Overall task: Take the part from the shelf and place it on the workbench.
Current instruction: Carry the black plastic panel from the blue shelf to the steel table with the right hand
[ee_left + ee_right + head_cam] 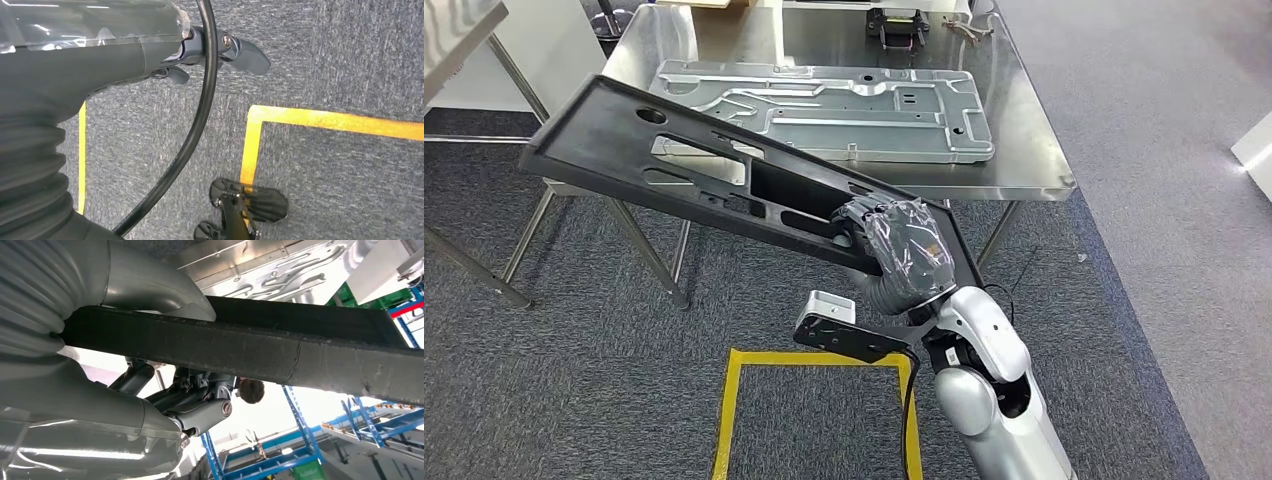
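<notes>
A long black plastic panel (674,160) with several cut-outs slants from low right up to the left, its far end over the near left part of the steel workbench (1024,150). My right hand (899,250), wrapped in clear film, grips the panel near its lower right end. In the right wrist view the panel's edge (300,350) runs across, with the thumb (150,285) on one face and the fingers (200,410) on the other. My left hand (215,55) hangs over the grey carpet and holds nothing, its fingers apart.
A large silver stamped metal plate (844,110) lies across the middle of the workbench, and a small black tool (896,25) sits at its far edge. Another table (454,30) stands at left. A yellow tape square (814,358) marks the carpet by my feet.
</notes>
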